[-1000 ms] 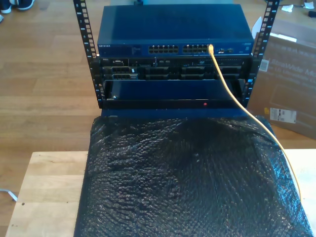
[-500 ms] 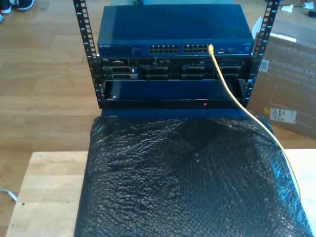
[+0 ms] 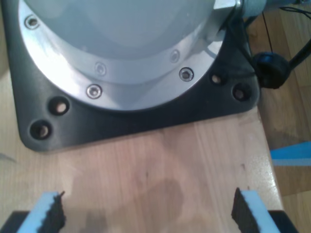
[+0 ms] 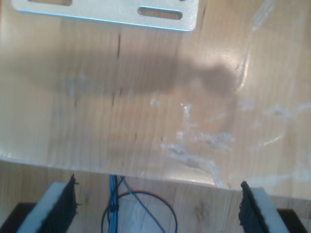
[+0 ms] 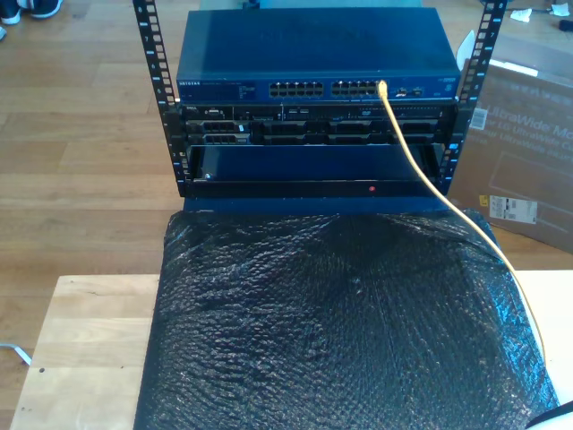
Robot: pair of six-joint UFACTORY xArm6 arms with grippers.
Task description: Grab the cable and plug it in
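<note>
The cable [image 5: 430,184], thin and yellow, sits with its tip in a port near the exterior view's right end of the port row on the blue network switch [image 5: 313,54]. From there it drops across the front of the rack-mounted equipment [image 5: 304,130], runs over the far corner of the black bubble wrap [image 5: 331,331] toward the exterior view's right, and goes down along that sheet's edge. It lies well apart from both claws as far as the wrist views show; neither has it between its pads.

My first gripper [image 3: 148,211] is spread wide with nothing in its grasp: bare light wood [image 3: 160,165] fills the gap between the two foam-faced fingertips [image 3: 51,213]. Just ahead of it, on that wood, stands a black base plate [image 3: 121,124] carrying a round silver flange [image 3: 121,53] with screws around its rim. Off to one side of the plate hangs a black cable bundle [image 3: 269,68].

My second gripper [image 4: 158,206] is likewise wide apart and empty, its pads [image 4: 60,204] hovering over pale wood [image 4: 121,97]. Between them, close in, lie thin blue wires [image 4: 116,204] with a dark loop. A clear plastic film [image 4: 214,141] covers the wood ahead, and beyond it is a silver slotted bracket [image 4: 121,12].

A cardboard box [image 5: 524,143] stands at the exterior view's right of the rack.
</note>
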